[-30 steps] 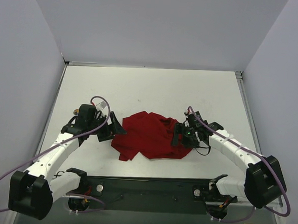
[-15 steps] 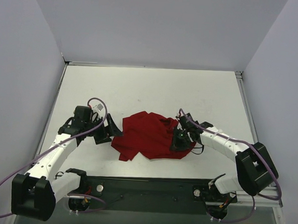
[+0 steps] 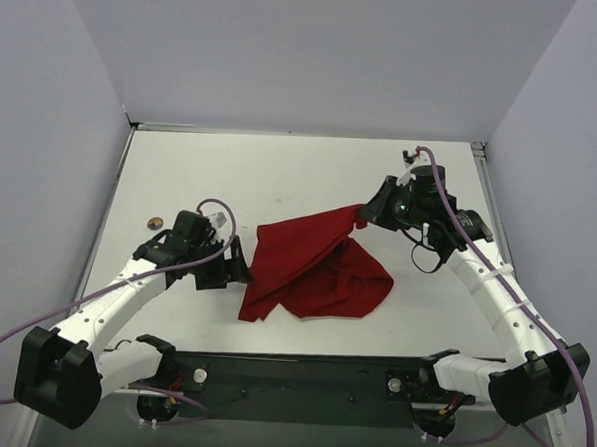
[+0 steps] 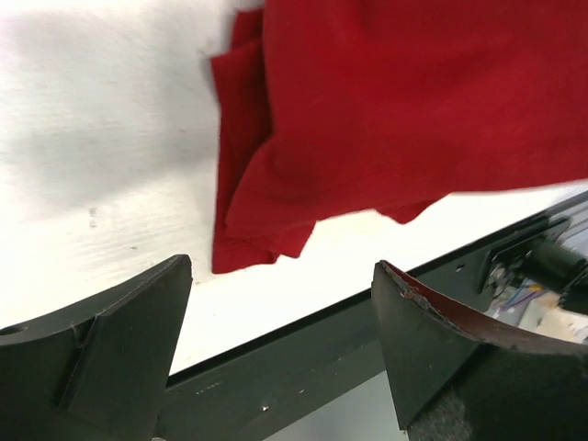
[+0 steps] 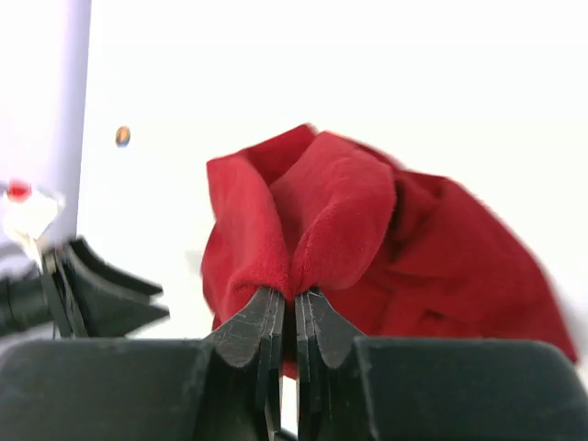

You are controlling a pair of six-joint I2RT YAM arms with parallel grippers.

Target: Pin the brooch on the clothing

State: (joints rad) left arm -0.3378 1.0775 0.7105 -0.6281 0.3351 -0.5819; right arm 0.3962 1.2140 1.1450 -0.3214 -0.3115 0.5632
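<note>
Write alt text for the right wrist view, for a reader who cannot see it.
The right gripper, black fingers shut, pinches a bunched fold of the dark red T-shirt above the white table. A tiny round orange brooch lies far off at upper left, apart from the shirt.

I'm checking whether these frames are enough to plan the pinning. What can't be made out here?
The brooch: a speck in the top view, a blur in the right wrist view; pin and pattern unreadable.
The shirt: collar and label lost in its folds in every view; cut off at the left wrist view's top and right edges.
The right claw: shut on the shirt; grip depth hidden by its own fingers.
</note>
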